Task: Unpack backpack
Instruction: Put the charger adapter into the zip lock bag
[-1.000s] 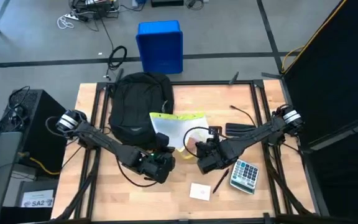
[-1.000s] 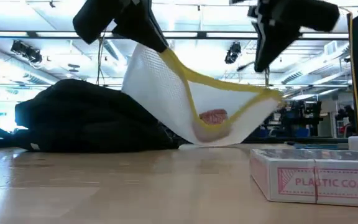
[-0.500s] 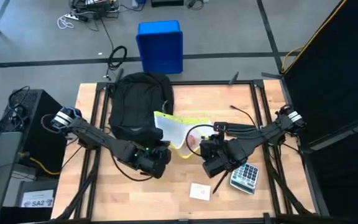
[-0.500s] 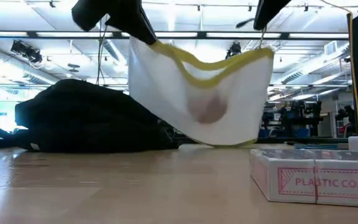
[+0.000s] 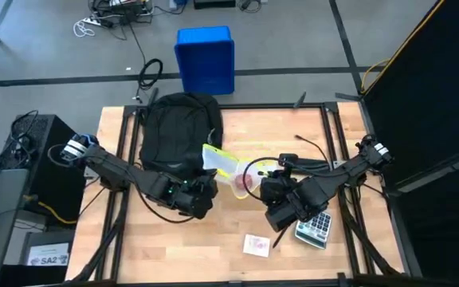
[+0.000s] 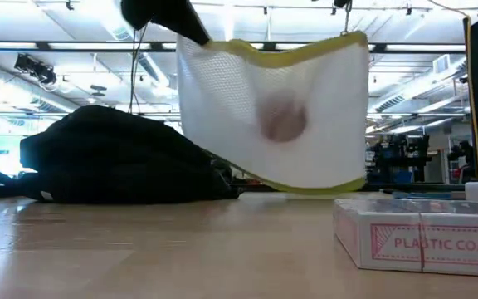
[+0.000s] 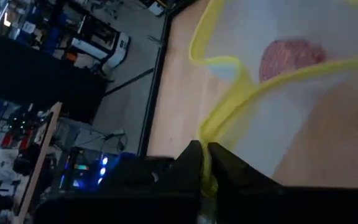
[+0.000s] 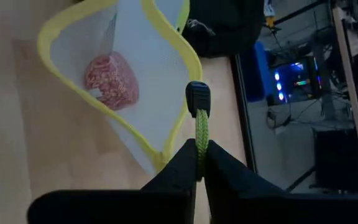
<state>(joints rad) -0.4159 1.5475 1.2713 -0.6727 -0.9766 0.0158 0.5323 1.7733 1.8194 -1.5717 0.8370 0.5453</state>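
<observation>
Wooden tabletop with a black frame fills your high view, grey floor beyond it. Your one backpack [image 5: 178, 135] lies flat on the far left part of the table, its long axis running from the far edge toward the near edge; which end is the rounded top cannot be told. In the low view it is a low black mound [image 6: 114, 158] behind the lifted bag.

Just beside its near right corner hangs one white mesh pouch [image 5: 228, 166] with yellow trim, off the table, with one reddish round object [image 8: 111, 80] inside. Your left gripper [image 7: 204, 163] is pinched closed on the yellow edge at one end; your right gripper [image 8: 197, 163] is closed on a green cord with a black toggle at the other.

Near the right arm lie one calculator [image 5: 315, 224], one pen [image 5: 281, 235], and one boxed card deck [image 5: 255, 245]. One blue bin [image 5: 205, 58] stands on the floor past the table.
</observation>
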